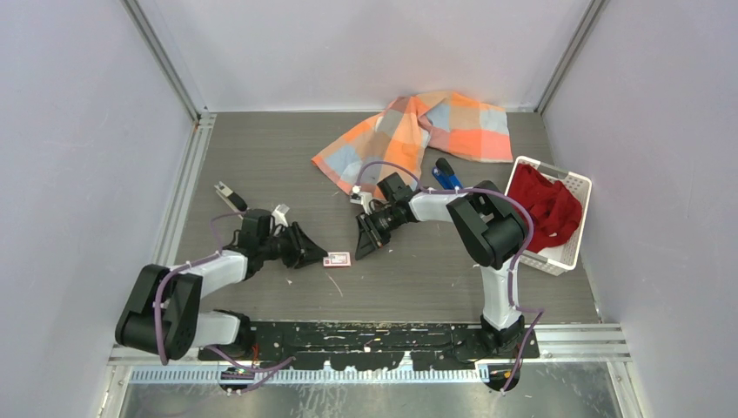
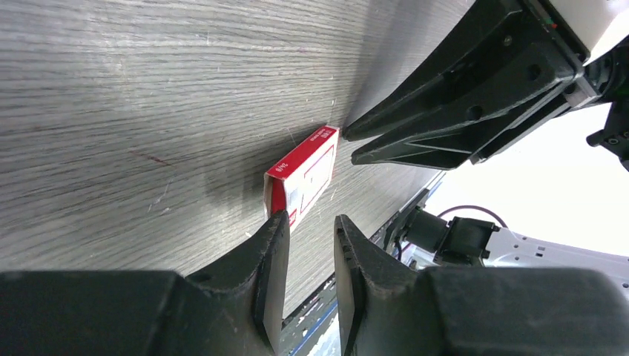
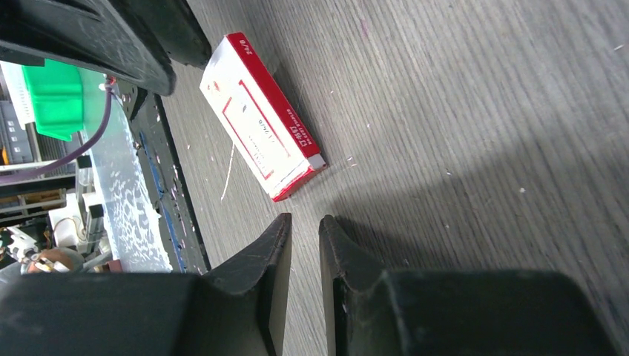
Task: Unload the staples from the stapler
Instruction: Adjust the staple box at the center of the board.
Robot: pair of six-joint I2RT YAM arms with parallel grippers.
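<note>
Near the middle of the overhead view, the left gripper point(image 1: 318, 253) and the right gripper point(image 1: 362, 251) point toward each other across a small red-and-white packet point(image 1: 337, 259) lying flat on the grey table point(image 1: 261, 157). Both sets of jaws stand slightly parted with nothing between them (one left fingertip point(image 2: 276, 222) sits just beside the packet's near corner). The blue stapler point(image 1: 446, 177) lies well apart from both, toward the upper right, at the edge of the checked orange cloth point(image 1: 418, 131) and near a white basket point(image 1: 576, 185). The staples are too small to make out.
</note>
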